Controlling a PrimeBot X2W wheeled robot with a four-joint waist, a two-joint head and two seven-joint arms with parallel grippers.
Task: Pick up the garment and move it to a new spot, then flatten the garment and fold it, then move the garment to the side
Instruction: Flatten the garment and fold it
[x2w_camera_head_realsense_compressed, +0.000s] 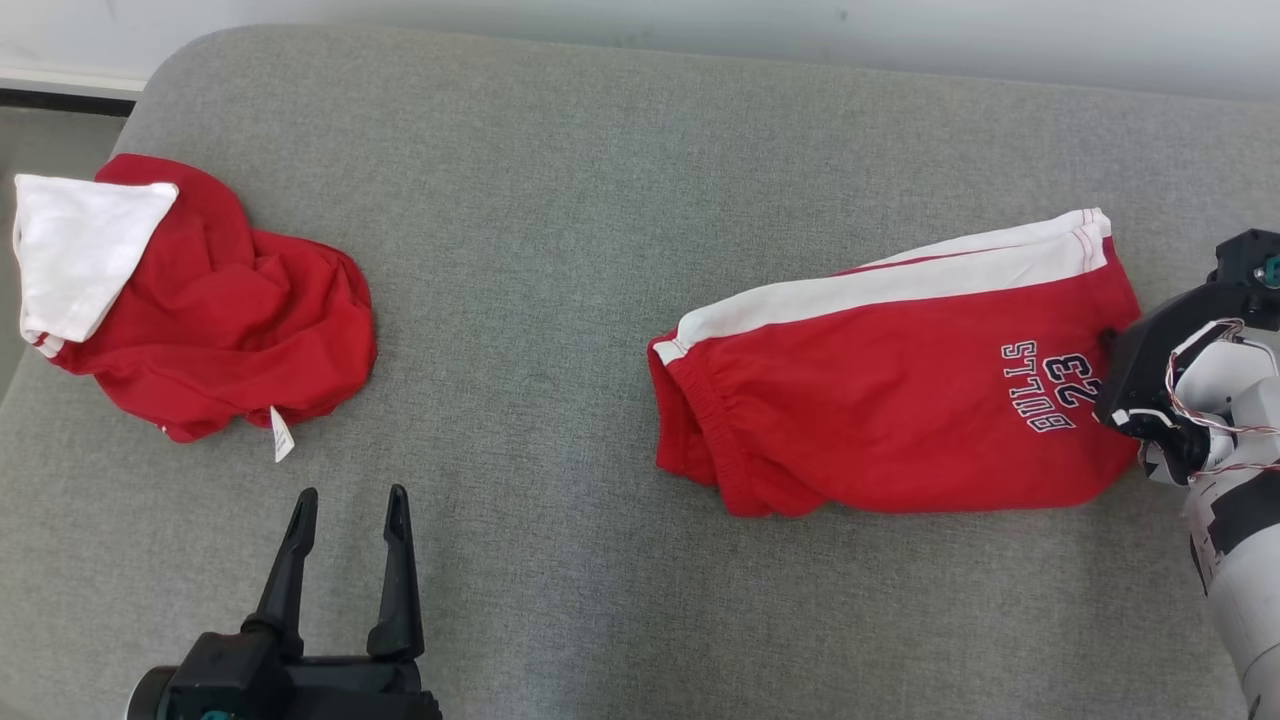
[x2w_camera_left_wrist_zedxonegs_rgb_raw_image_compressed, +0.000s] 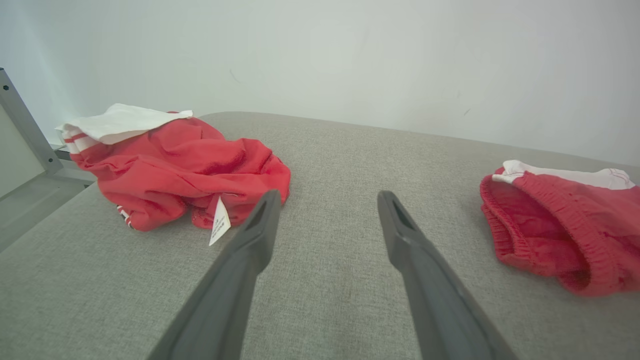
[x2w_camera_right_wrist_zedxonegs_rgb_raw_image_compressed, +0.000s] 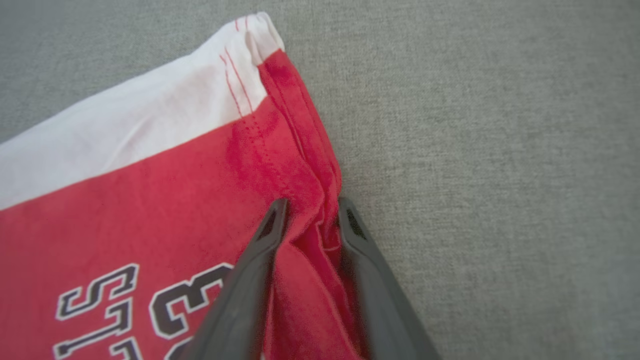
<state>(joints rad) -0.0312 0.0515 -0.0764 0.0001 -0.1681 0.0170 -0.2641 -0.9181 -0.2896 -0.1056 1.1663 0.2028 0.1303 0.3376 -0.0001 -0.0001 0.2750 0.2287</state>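
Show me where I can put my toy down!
Biggest bare patch: grey cushion between the crumpled top and the shorts. Also bare in front of the shorts. Crowded at the right edge, where the right gripper grips the shorts' hem.

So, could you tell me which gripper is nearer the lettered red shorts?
Right. The right gripper straddles a fold at the hem of the shorts; the left gripper is open over the grey cushion, well apart from their waistband.
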